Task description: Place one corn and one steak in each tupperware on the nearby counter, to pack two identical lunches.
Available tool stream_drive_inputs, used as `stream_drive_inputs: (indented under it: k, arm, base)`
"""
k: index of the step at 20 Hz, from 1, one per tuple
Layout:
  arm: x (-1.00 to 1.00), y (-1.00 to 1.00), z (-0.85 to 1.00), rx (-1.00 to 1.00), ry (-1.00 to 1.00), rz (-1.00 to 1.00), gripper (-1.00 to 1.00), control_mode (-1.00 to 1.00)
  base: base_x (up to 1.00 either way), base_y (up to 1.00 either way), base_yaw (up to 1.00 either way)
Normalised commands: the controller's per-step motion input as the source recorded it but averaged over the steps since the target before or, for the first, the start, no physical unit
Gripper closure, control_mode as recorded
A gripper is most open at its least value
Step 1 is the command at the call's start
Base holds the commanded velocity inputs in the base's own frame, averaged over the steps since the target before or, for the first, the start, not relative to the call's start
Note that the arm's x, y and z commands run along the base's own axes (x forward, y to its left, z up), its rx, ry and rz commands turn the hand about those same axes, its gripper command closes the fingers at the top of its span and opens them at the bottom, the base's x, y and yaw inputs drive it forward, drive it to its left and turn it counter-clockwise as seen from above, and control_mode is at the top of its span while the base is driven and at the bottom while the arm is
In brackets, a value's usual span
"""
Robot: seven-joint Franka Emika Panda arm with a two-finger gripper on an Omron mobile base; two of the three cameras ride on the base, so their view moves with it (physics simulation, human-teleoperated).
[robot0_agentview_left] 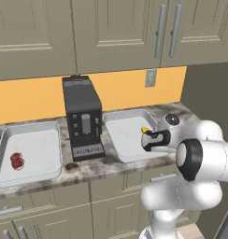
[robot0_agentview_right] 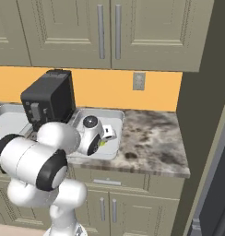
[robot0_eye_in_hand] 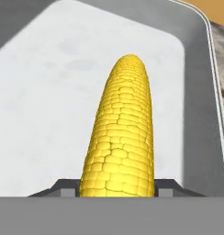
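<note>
My gripper (robot0_eye_in_hand: 117, 188) is shut on a yellow corn (robot0_eye_in_hand: 120, 133) cob that points away from the hand, just above the floor of the right tupperware (robot0_eye_in_hand: 49, 92). From the left base view the corn (robot0_agentview_left: 144, 130) tip peeks out past the gripper (robot0_agentview_left: 148, 140) over the near right part of that tupperware (robot0_agentview_left: 125, 133). The other tupperware (robot0_agentview_left: 39, 149), left of the coffee machine, holds a small red steak (robot0_agentview_left: 16, 160). In the right base view the gripper (robot0_agentview_right: 107, 134) hangs over the tupperware (robot0_agentview_right: 113, 119), with a sliver of corn (robot0_agentview_right: 102, 142) under it.
A black coffee machine (robot0_agentview_left: 82, 116) stands between the two trays on the stone counter (robot0_agentview_left: 183, 112). Bare counter (robot0_agentview_right: 151, 138) runs to the right as far as a dark wall panel. Cabinets hang above, with an orange backsplash and a wall socket (robot0_agentview_left: 150, 78).
</note>
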Motion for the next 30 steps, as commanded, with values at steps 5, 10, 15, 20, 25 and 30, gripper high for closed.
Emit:
stream_drive_inputs:
  k: [5, 10, 15, 20, 25, 30]
  arm:
    - [0.66, -0.06, -0.12, 0.00, 0.00, 0.00, -1.00, -1.00]
    - [0.25, -0.04, 0.27, 0.00, 0.01, 0.00, -1.00, -1.00]
    - [-0.43, -0.20, 0.53, 0.00, 0.00, 0.00, -1.00, -1.00]
    - [-0.44, -0.15, 0.96, 0.02, 0.00, 0.00, -1.00, -1.00]
    - [-0.52, -0.08, 0.77, 0.15, 0.01, -0.07, -1.00, -1.00]
    - [-0.62, 0.06, 0.71, 0.17, 0.03, -0.04, -1.00, -1.00]
  base:
    - [0.00, 0.00, 0.00]
    - [0.00, 0.00, 0.00]
    - [0.00, 0.00, 0.00]
    - [0.00, 0.00, 0.00]
    - [0.00, 0.00, 0.00]
    - [0.00, 0.00, 0.00]
